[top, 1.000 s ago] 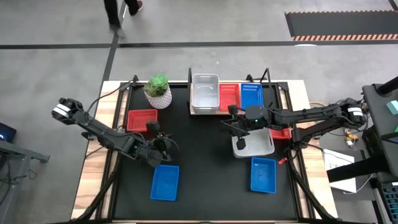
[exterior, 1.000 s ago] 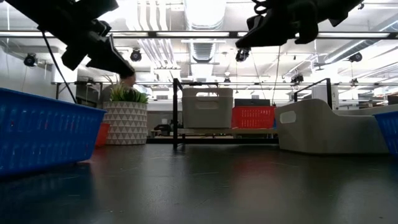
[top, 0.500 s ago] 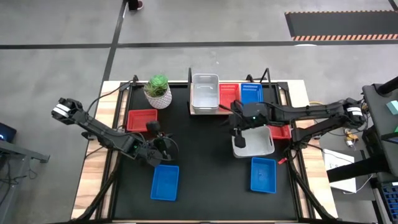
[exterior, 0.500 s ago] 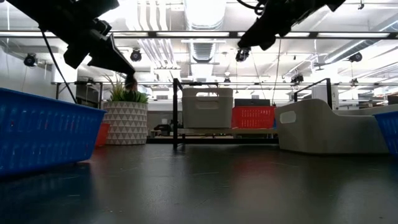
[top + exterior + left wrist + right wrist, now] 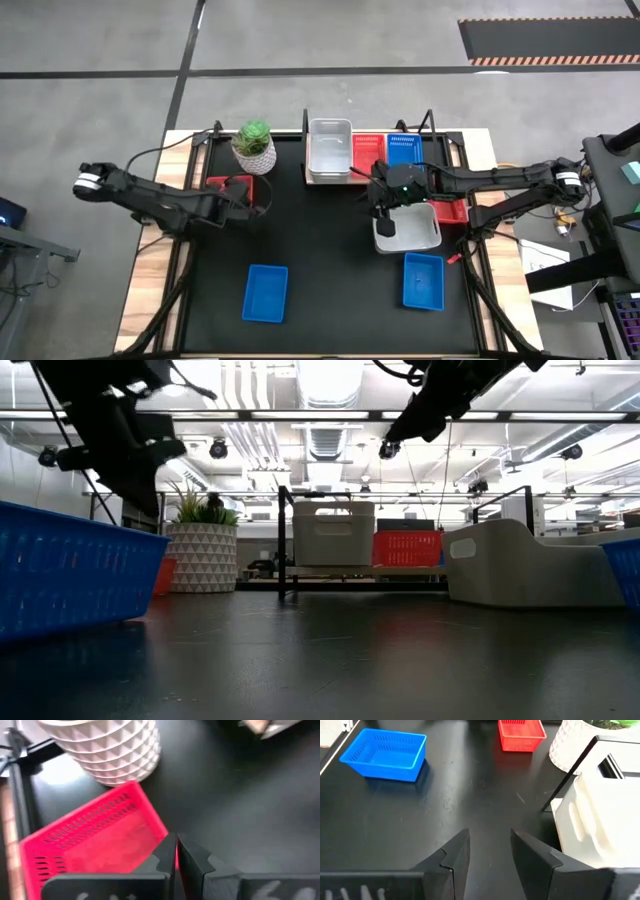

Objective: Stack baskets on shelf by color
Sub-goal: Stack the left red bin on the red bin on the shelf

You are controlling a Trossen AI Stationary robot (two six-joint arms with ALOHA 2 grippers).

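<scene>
The left claw (image 5: 176, 854) hangs with its two fingers pressed together and nothing between them, poised above the near edge of the red basket (image 5: 229, 190) that lies on the desk (image 5: 320, 250) just beside the white ribbed plant pot (image 5: 254, 146). The right claw (image 5: 487, 851) is spread wide and empty, hovering over the desk between the shelf (image 5: 318, 180) and a white-grey basket (image 5: 408, 228) that sits on the desk below it. On the shelf stand a white-grey basket (image 5: 329, 148), a red basket (image 5: 366, 153) and a blue basket (image 5: 403, 150) side by side; whether any of them is already a stack cannot be told. Two more blue baskets (image 5: 265, 293) (image 5: 423, 281) rest well apart near the desk's front, and another red one (image 5: 452, 211) peeks out beside the white-grey basket under the right arm. Every basket in view looks empty. They appear to be thin, stiff, light plastic, the red and blue ones perforated, so they should lift easily yet may slide on the smooth desk; pinching one wall over its rim, mid-side, seems the surest hold, and the left claw would have to open first.
</scene>
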